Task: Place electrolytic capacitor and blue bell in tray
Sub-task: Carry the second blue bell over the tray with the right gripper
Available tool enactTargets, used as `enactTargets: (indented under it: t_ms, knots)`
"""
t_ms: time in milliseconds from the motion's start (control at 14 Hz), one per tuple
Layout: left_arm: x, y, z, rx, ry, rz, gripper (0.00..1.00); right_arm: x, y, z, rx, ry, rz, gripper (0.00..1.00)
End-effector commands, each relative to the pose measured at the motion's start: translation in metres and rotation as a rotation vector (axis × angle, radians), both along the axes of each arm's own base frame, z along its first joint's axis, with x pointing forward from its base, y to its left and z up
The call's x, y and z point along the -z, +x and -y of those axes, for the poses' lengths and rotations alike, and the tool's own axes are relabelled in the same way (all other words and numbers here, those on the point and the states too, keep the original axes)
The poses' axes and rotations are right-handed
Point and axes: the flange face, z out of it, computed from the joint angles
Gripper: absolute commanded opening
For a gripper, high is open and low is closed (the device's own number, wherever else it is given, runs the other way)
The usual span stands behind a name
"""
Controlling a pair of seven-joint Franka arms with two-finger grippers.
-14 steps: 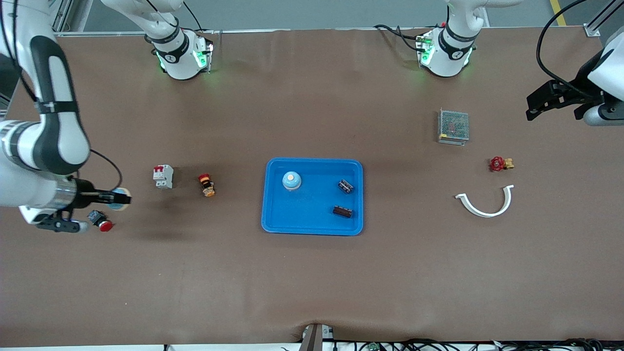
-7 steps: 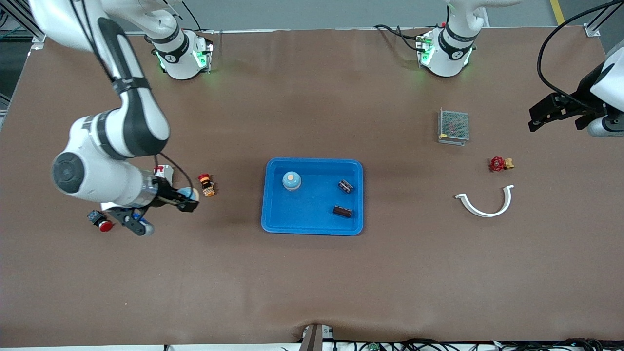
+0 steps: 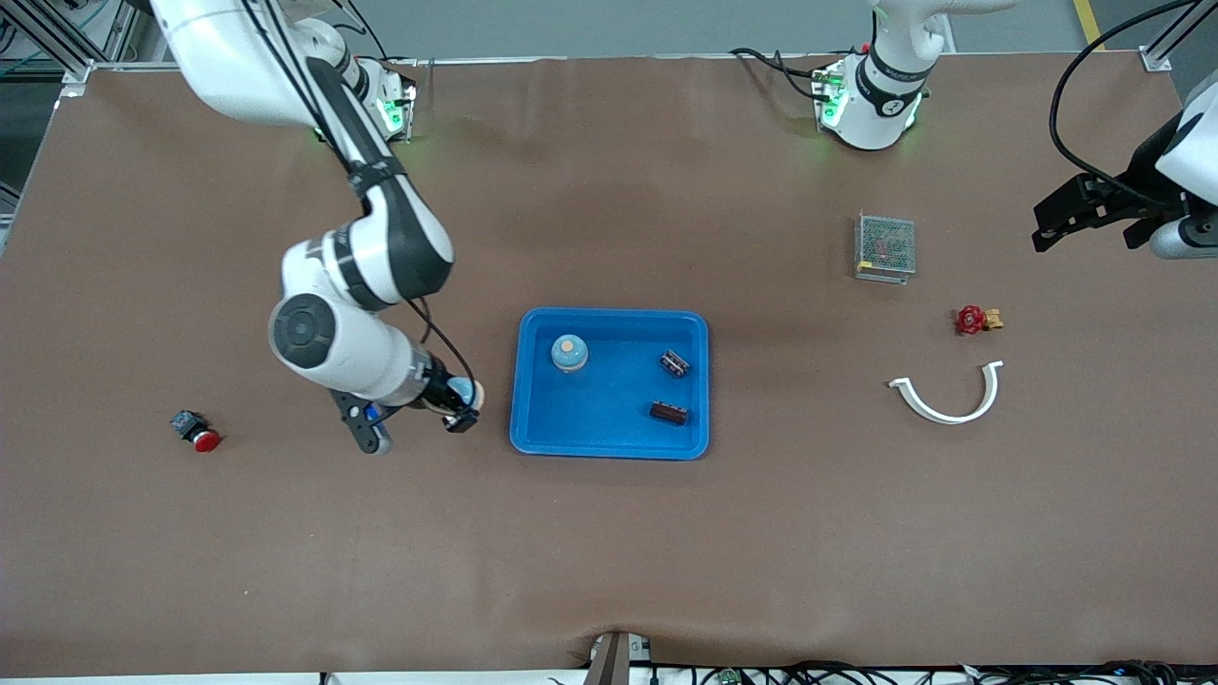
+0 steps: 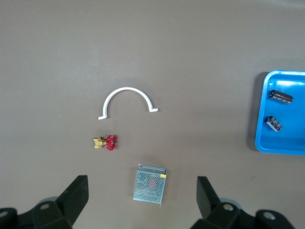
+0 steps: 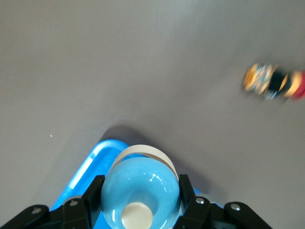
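Observation:
The bright blue tray (image 3: pixel 609 440) lies mid-table and holds one blue bell (image 3: pixel 569 353) and two dark electrolytic capacitors (image 3: pixel 675 362) (image 3: pixel 668 412). My right gripper (image 3: pixel 461 398) is shut on a second blue bell (image 3: pixel 463 389), over the table just beside the tray's rim toward the right arm's end. In the right wrist view the bell (image 5: pixel 140 188) sits between the fingers (image 5: pixel 94 191) of the right gripper (image 5: pixel 139 196), with the tray's rim (image 5: pixel 88 167) under it. My left gripper (image 3: pixel 1090 224) waits open and empty at the left arm's end; its wrist view shows the left gripper (image 4: pixel 142 193) and the tray (image 4: pixel 286 140).
A metal mesh box (image 3: pixel 885 246), a red valve (image 3: pixel 972 320) and a white half-ring clamp (image 3: pixel 947 395) lie toward the left arm's end. A red push button (image 3: pixel 197 431) lies toward the right arm's end. An orange, black and red button (image 5: pixel 274 82) shows in the right wrist view.
My right arm has swept from the right arm's end of the table to the tray's edge, carrying the blue bell. The left arm has barely moved.

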Motion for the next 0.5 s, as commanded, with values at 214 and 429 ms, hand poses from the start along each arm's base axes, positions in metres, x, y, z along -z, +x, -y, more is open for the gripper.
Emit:
enactTargets:
  t_ms: [214,429]
  knots:
    - [0.006,-0.004,-0.001,-0.01,-0.016,-0.006,1.0,0.035,0.007,-0.084,0.253,-0.03,-0.008,0.0]
    - [0.004,-0.008,-0.001,-0.009,-0.015,-0.015,1.0,0.065,-0.009,-0.116,0.316,-0.046,0.003,0.0]
